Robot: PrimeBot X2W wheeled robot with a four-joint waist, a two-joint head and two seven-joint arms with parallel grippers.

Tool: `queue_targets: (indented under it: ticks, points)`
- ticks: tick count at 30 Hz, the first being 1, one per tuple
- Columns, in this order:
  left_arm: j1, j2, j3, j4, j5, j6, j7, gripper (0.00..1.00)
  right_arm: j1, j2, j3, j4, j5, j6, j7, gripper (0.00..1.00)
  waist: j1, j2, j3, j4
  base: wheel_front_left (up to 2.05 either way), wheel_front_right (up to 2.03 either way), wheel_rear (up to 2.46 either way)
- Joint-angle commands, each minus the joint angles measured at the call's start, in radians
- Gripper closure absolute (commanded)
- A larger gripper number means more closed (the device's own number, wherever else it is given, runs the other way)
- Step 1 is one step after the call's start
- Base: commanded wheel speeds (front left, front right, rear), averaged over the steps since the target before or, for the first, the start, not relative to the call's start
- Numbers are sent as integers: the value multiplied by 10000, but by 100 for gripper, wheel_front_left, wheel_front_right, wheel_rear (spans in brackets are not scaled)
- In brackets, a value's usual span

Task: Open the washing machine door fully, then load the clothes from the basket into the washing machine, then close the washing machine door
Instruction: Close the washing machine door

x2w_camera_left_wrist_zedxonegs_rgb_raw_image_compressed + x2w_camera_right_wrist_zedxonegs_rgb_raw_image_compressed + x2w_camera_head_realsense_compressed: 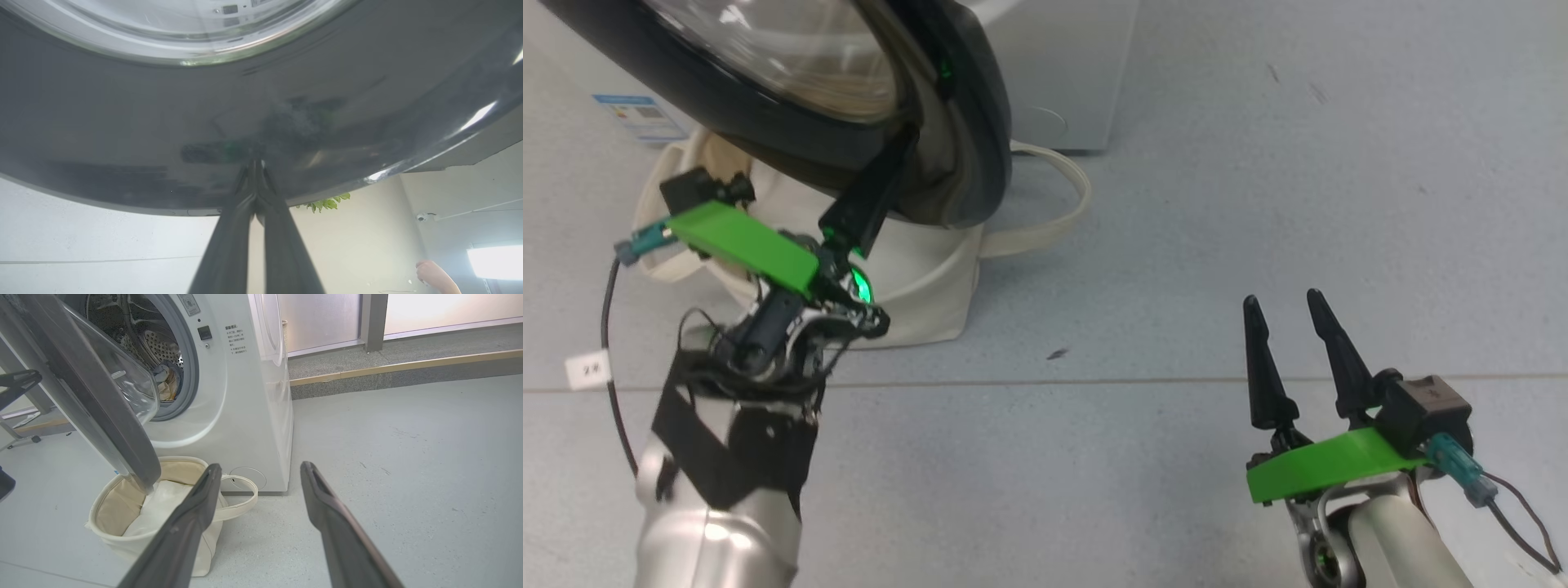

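The washing machine door (964, 122) stands partly open, a glossy black ring around a bulging glass bowl. My left gripper (910, 137) is shut, and its tips (255, 164) press against the black ring of the door (163, 122), holding nothing. The right gripper (1286, 306) hangs open and empty over the floor at the lower right. Inside the steel drum of the white washing machine (245, 396) lie the clothes (166, 380). The cream basket (110, 506) sits on the floor under the door with only its pale lining showing inside.
The basket's loop handle (1070, 184) sticks out from its rim beside the washer's front corner. A person's hand (434, 276) shows low in the left wrist view. A raised step (388, 371) runs along the back. Grey floor (1258, 204) spreads to the right.
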Motion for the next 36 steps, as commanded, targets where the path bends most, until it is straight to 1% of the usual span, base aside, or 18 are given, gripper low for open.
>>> queue_targets:
  ticks: [1, 3, 4, 6, 11, 14, 15, 17, 20, 22, 25, 26, 27, 28, 29, 31, 36]
  points:
    - [300, 247, 142, -523, 224, -67, -172, 100, -45, 104, 191, -308, -3, 0, -51, 0, 0, 0, -299, 276, 0, 0, 0]
    - [705, 412, -126, -803, 844, -67, -578, 100, 20, 104, 202, -293, -61, 0, -51, 0, 0, 0, -531, 495, 0, 0, 0]
    - [920, 571, -356, -930, 1348, -67, -906, 100, 54, 104, 220, -281, -103, 0, -51, 0, 0, 0, -655, 605, 0, 0, 0]
    - [1394, 882, -786, -910, 2426, -67, -1833, 100, 120, 104, 284, -263, -154, 0, -51, 0, 0, 0, -955, 787, 0, 0, 0]
    - [2384, 1317, -1794, -705, 4453, -67, -4087, 100, 401, 104, 327, -281, -223, 0, -51, 0, 0, 0, -1615, 1133, 0, 0, 0]
    - [2861, 1547, -2233, -436, 5738, -67, -5680, 100, 594, 104, 323, -263, -292, 0, -51, 0, 0, 0, -1900, 1334, 0, 0, 0]
    - [2975, 1622, -2345, -295, 6243, -18, -6250, 100, 652, 104, 325, -267, -302, 0, -51, 0, 0, 0, -1964, 1396, 0, 0, 0]
    - [3160, 1676, -2484, -76, 7184, 254, -7211, 100, 748, 104, 326, -285, -313, 0, -51, 0, 0, 0, -2076, 1505, 0, 0, 0]
    - [3473, 1660, -2418, -216, 8737, 798, -7588, 100, 853, 104, 344, -351, -283, 0, -51, 0, 0, 0, -2212, 1613, 0, 0, 0]
    - [3836, 1380, -1794, -900, 9677, 1116, -7601, 100, 920, 104, 350, -378, -261, 0, -51, 0, 0, 0, -2283, 1664, 0, 0, 0]
    - [4578, 917, -985, -1910, 11034, 1189, -7605, 100, 981, 104, 404, -387, -221, 0, -51, 0, 0, 0, -2399, 1677, 0, 0, 0]
    - [4818, 762, -720, -2193, 11393, 1184, -7606, 93, 1001, 104, 425, -381, -227, 0, -51, 0, 0, 0, -2446, 1675, 0, 0, 0]
    - [5042, 632, -503, -2416, 11739, 1173, -7607, 62, 1020, 104, 442, -376, -218, 0, -51, 0, 0, 0, -2492, 1671, 0, 0, 0]
    - [5248, 521, -325, -2573, 12039, 1163, -7607, 2, 1042, 104, 454, -368, -205, 0, -51, 0, 0, 0, -2533, 1667, 0, 0, 0]
    - [5422, 434, -206, -2686, 12314, 1136, -7607, 0, 1059, 104, 464, -363, -199, 0, -51, 0, 0, 0, -2562, 1666, 0, 0, 0]
    - [5684, 314, -71, -2761, 12711, 1082, -7608, 0, 1090, 104, 489, -354, -191, 0, -51, 0, 0, 0, -2619, 1679, 0, 0, 0]
    - [5893, 221, 10, -2683, 13011, 911, -7608, 0, 1100, 105, 561, -360, -239, 0, -51, 0, 0, 0, -2694, 1783, 0, 0, 0]
